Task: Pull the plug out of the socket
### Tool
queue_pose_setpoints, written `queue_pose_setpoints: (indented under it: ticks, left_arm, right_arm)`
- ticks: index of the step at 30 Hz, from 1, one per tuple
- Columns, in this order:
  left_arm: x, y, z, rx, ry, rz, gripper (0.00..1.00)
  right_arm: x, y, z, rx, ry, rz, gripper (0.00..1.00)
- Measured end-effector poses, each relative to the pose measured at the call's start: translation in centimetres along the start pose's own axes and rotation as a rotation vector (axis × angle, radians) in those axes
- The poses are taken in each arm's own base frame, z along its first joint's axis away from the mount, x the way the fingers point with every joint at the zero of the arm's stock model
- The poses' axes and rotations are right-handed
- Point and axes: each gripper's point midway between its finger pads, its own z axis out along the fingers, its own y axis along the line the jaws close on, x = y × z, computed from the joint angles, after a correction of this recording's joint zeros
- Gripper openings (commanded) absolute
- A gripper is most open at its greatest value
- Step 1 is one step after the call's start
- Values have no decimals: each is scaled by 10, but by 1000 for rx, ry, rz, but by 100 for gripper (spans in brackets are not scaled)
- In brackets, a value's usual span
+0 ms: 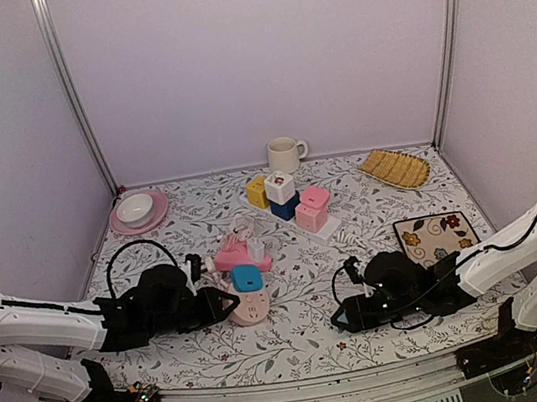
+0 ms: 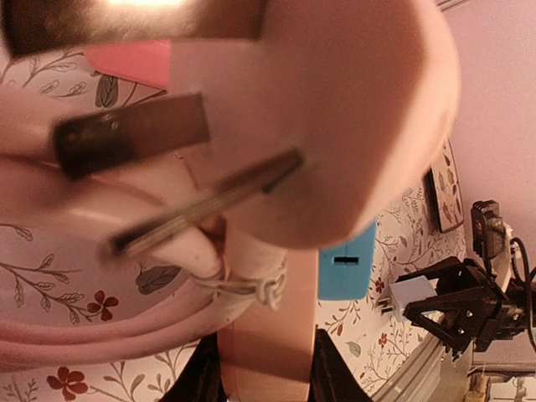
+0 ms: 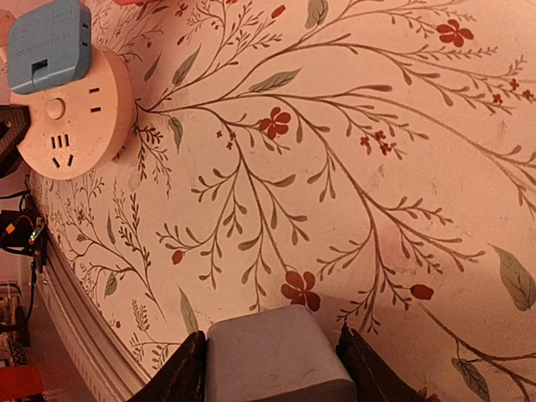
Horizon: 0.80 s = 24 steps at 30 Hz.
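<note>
Left gripper clamped the pink socket, lower left overhead. Right gripper pinched the grey plug by its flat sides; it looked light, rigid, slippery.

White shells over black joints form both arms; the left gripper and right gripper are black, a thin black cable loops above each wrist, and black bases carry small coloured wires

The socket is smooth pink plastic with a slight sheen. The blue plug on it and the grey plug in the right gripper are matt plastic. The cloth below is printed and matt.
</note>
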Motion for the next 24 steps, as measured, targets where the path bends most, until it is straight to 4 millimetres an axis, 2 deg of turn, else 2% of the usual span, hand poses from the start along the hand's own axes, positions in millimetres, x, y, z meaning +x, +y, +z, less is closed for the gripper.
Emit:
queue_pose_setpoints:
  ticks: [3,9,16,19,24]
  left_arm:
    - [1,-1,0,6,8,17,0]
    - [3,-5,0,21,21,41,0]
    - [6,-11,4,36,48,63,0]
    - [6,-18,5,59,61,87,0]
    - [5,-38,6,125,80,153,0]
  right_arm:
    - [4,-6,-4,0,2,22,81]
    - [4,-16,-20,7,-16,55,93]
    - [-7,-25,-33,77,-62,53,98]
    - [-20,-11,-35,72,-80,16,98]
    - [-60,49,-34,-59,-134,-81,99]
